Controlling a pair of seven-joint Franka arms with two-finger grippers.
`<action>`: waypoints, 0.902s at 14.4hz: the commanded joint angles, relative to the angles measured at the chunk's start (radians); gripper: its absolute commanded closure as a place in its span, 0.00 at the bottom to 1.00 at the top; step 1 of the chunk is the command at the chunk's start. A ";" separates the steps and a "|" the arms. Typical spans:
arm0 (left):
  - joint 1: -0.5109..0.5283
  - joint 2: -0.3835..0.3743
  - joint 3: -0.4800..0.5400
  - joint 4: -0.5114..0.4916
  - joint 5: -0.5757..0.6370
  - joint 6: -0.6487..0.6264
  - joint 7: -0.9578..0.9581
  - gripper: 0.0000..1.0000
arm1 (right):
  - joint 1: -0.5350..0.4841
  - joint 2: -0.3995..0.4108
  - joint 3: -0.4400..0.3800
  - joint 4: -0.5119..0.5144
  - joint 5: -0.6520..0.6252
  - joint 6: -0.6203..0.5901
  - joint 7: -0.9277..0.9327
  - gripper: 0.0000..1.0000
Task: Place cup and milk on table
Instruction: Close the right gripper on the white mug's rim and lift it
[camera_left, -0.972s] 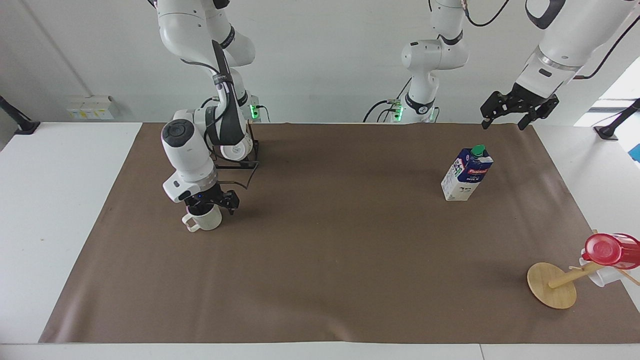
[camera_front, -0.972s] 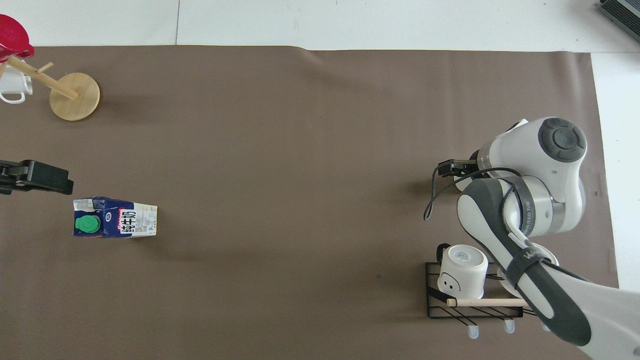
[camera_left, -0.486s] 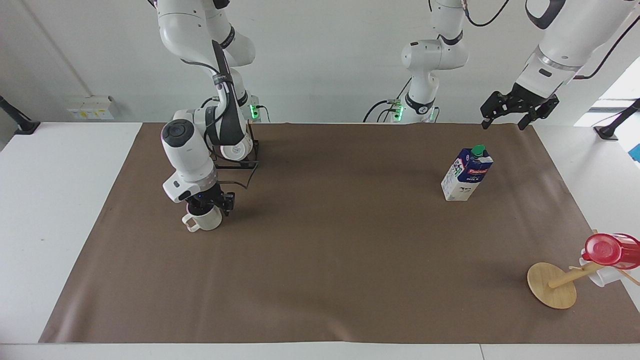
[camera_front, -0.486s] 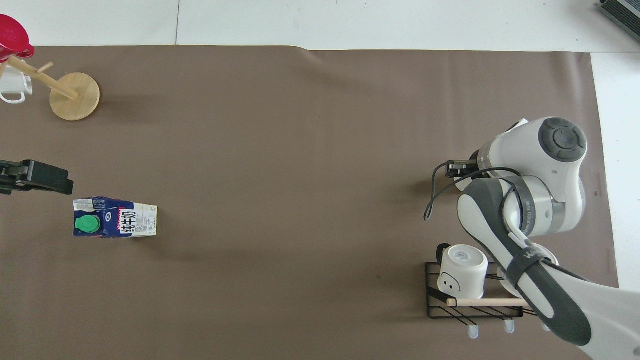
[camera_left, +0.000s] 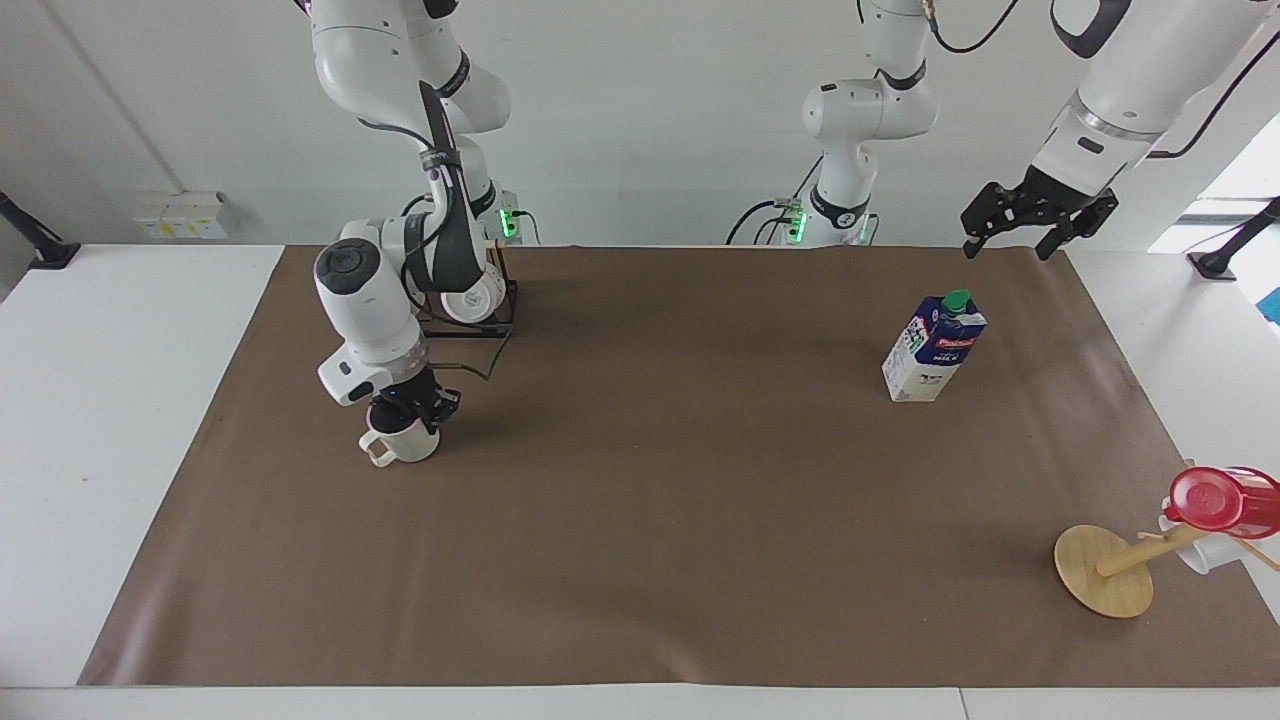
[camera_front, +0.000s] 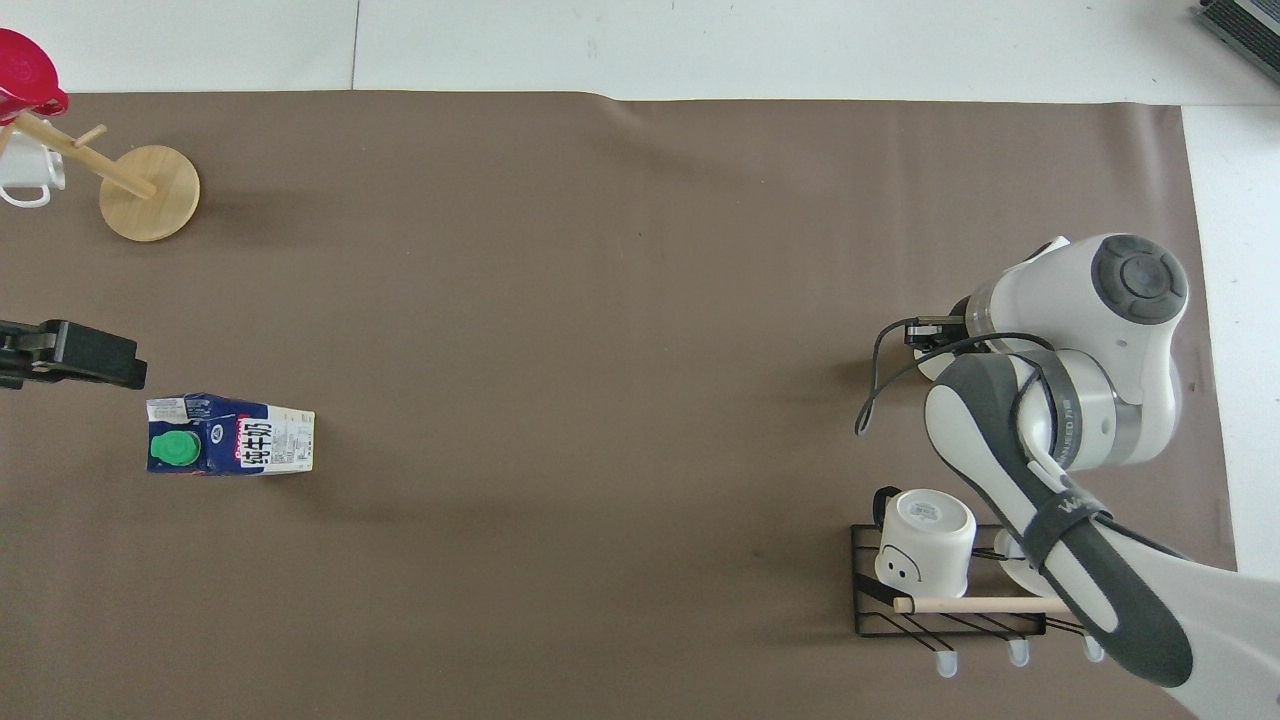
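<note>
The right gripper (camera_left: 405, 410) reaches straight down into the cup (camera_left: 400, 443), its fingers drawn together on the rim, one inside the mouth and one outside the wall by the look of it; that grip keeps the cup upright with its handle turned toward the right arm's end of the table (camera_left: 120, 400). The cup's base looks to be at or just off the brown mat (camera_left: 640, 520), and I judge the cup has only just been grasped. The milk (camera_left: 933, 348) stands upright on the mat toward the left arm's end, already placed. The left gripper (camera_left: 1038, 215) waits in the air nearer the mat's edge by the robots, jaws spread apart and holding nothing. Nearer the robots than the cup sits a black wire rack (camera_front: 945, 600) with a white mug (camera_front: 925, 542) upside down on it. At the left arm's end a wooden mug tree (camera_left: 1110, 570) stands upright, carrying a red cup (camera_left: 1220, 500). The mat lies flat before a plain white wall.
</note>
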 joint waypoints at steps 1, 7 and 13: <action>0.010 -0.013 -0.008 -0.004 0.014 -0.008 0.000 0.00 | -0.016 0.009 0.007 0.004 0.019 0.029 0.029 1.00; 0.012 -0.014 -0.006 -0.005 0.014 -0.009 0.002 0.00 | 0.001 0.006 0.007 0.068 0.017 0.018 0.178 1.00; 0.010 -0.014 -0.006 -0.007 0.014 -0.006 0.005 0.00 | 0.111 -0.018 0.008 0.137 0.011 -0.098 0.372 1.00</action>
